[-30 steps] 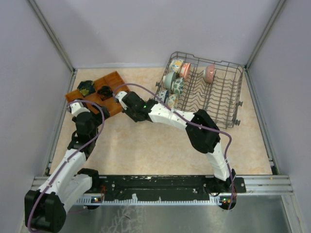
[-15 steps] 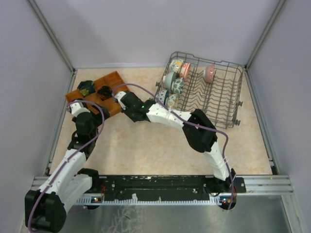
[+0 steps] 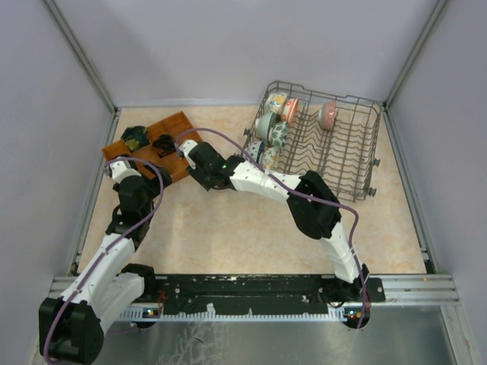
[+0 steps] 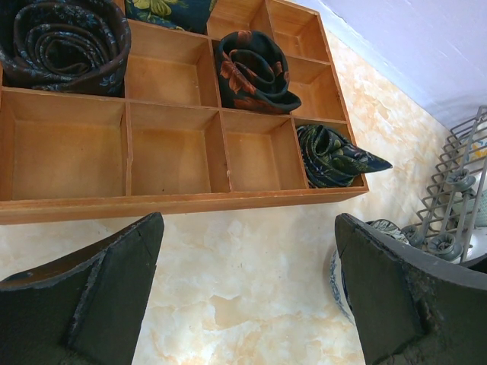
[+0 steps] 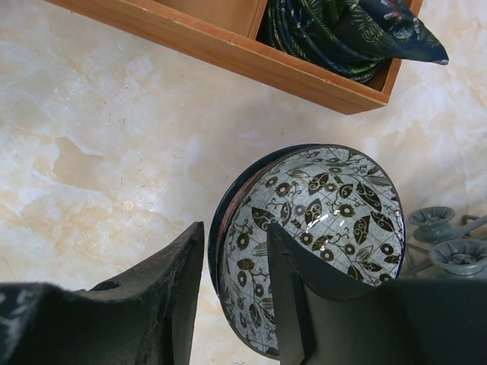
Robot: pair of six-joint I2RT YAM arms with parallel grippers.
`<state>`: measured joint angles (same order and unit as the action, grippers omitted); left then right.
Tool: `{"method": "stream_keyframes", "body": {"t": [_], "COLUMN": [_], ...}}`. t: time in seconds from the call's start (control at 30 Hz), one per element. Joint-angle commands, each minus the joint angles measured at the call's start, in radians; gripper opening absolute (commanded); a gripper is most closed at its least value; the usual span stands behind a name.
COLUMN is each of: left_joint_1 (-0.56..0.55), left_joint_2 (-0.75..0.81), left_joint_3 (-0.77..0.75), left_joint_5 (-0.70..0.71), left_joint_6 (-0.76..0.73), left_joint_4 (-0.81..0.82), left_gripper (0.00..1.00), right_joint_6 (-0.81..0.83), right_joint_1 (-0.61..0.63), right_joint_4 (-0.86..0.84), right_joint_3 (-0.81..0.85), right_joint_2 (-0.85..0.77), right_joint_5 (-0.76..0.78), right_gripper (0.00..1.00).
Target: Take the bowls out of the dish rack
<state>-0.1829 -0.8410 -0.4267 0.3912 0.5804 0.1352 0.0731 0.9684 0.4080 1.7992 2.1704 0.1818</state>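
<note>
A floral bowl (image 5: pixel 312 228) sat on the table (image 3: pixel 228 228), just beside the rack (image 3: pixel 350 163) and near the tray (image 4: pixel 175 204). The right tool (image 5: pixel 234 228) straddled its rim, narrowly parted, apparently letting go. Several bowls (image 3: pixel 266 125) stood on edge in the rack. The tray held rolled cloths (image 4: pixel 255 68). The left tool (image 4: pixel 247 289) hung wide and empty.

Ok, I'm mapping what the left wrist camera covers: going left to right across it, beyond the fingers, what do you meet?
blue-patterned rolled tie → green-flowered fabric → orange-flowered rolled tie → green-leaf rolled tie → dish rack
</note>
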Motion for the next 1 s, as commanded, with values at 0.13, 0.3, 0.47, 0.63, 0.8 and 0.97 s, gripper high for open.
{"method": "stream_keyframes", "body": {"t": [0.13, 0.3, 0.47, 0.63, 0.8, 0.97], "left_joint_1": [0.007, 0.008, 0.008, 0.008, 0.009, 0.01], "left_joint_2": [0.006, 0.006, 0.001, -0.01, -0.045, -0.073], "left_joint_3": [0.009, 0.008, 0.004, 0.008, 0.005, 0.0], "left_joint_5": [-0.014, -0.02, -0.028, -0.049, -0.061, -0.065], "left_joint_6": [0.007, 0.007, 0.006, 0.018, 0.024, 0.027], "left_joint_4": [0.029, 0.029, 0.027, 0.047, 0.076, 0.103], "left_gripper": [0.99, 0.99, 0.99, 1.0, 0.99, 0.99], "right_joint_6": [-0.033, -0.074, -0.243, -0.466, -0.627, -0.655], "right_joint_1": [0.007, -0.058, -0.351, -0.797, -1.054, -1.138], "right_joint_4": [-0.143, -0.236, -0.379, -0.677, -0.84, -0.876], "right_joint_3": [-0.116, -0.225, -0.429, -0.642, -0.614, -0.513], "right_joint_2": [-0.268, -0.445, -0.64, -0.721, -0.565, -0.385], "right_joint_5": [0.015, 0.078, 0.003, -0.28, -0.543, -0.616], "right_gripper": [0.54, 0.64, 0.67, 0.68, 0.66, 0.67]}}
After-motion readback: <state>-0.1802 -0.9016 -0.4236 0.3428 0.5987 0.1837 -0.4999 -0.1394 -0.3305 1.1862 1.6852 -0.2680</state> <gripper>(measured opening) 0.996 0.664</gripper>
